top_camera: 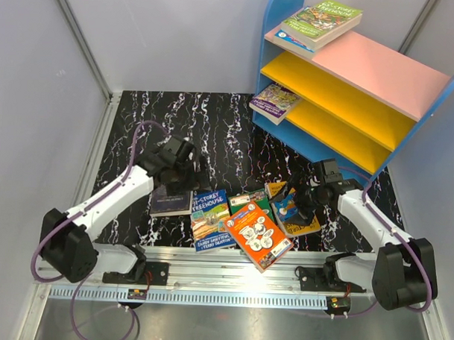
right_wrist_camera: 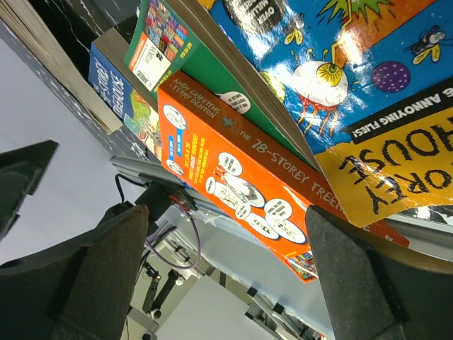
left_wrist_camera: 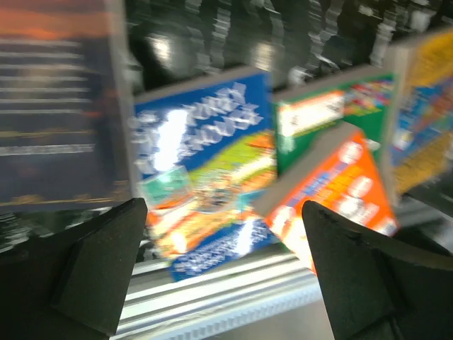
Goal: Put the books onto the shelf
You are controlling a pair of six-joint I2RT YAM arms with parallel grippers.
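Five thin paperback books lie clustered at the near edge of the black, white-veined marbled surface (top_camera: 228,133), just beyond the silver mounting rail (top_camera: 209,260).

- **Books on the surface, left to right:**
  - a dark-covered book (top_camera: 171,201);
  - a blue-covered book (top_camera: 213,218);
  - a green-covered book (top_camera: 248,200);
  - an orange-covered book with white cartoon bubbles (top_camera: 260,235);
  - a yellow-and-blue-covered book (top_camera: 294,215).
- **Overlaps:** the orange book overlaps the green one, and its near corner reaches over the rail.
- **Shelf:** the blue-framed slanted shelf (top_camera: 372,67), with a pink top board and two yellow lower boards, stands at the far right of the surface, well apart from the cluster.
- **Books on the shelf:** a green-covered book lies on a blue-covered one at the left end of the pink board. A purple-covered book (top_camera: 275,102) sits tilted at the left end of the lower yellow board.
- **Left side:** my left fingers (left_wrist_camera: 99,269) are spread wide with nothing between them. They hang over the surface just beyond the dark book. The wrist view is blurred, and shows the dark, blue, green and orange covers beyond the fingertips.
- **Right side:** my right fingers (right_wrist_camera: 99,276) are likewise spread fully apart and grip nothing. They sit low over the yellow-and-blue book at the right end of the cluster. I cannot tell whether they touch its cover.
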